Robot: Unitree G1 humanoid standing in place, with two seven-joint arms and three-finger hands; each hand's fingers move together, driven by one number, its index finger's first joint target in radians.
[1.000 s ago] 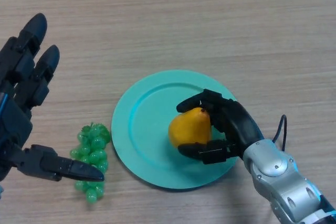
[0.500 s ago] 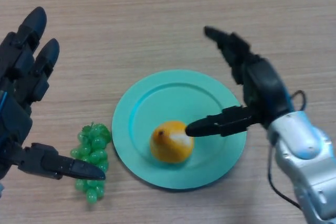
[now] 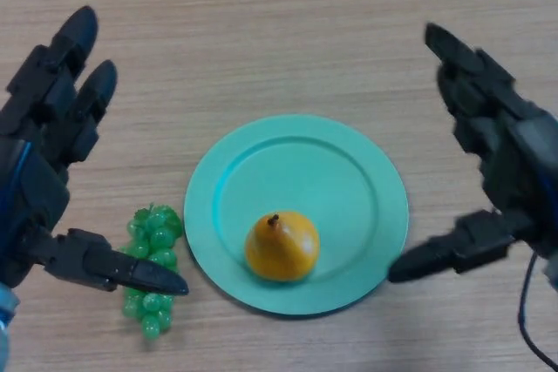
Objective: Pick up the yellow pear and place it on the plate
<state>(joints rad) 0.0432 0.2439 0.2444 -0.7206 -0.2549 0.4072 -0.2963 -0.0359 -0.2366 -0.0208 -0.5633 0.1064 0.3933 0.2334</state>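
Observation:
The yellow pear [image 3: 281, 246] stands upright on the turquoise plate [image 3: 349, 172], in the plate's near half, with nothing touching it. My right hand [image 3: 510, 158] is open at the right, off the plate's right edge, with its thumb pointing toward the plate's rim. My left hand [image 3: 39, 172] is open at the far left, fingers spread, with its thumb reaching over the green grapes.
A bunch of green grapes [image 3: 150, 267] lies on the wooden table [image 3: 261, 32] just left of the plate, partly under my left thumb.
My right hand has let go of the pear, opened, and drawn back to the right, off the plate. The pear now rests on the plate. My left hand shifted slightly.

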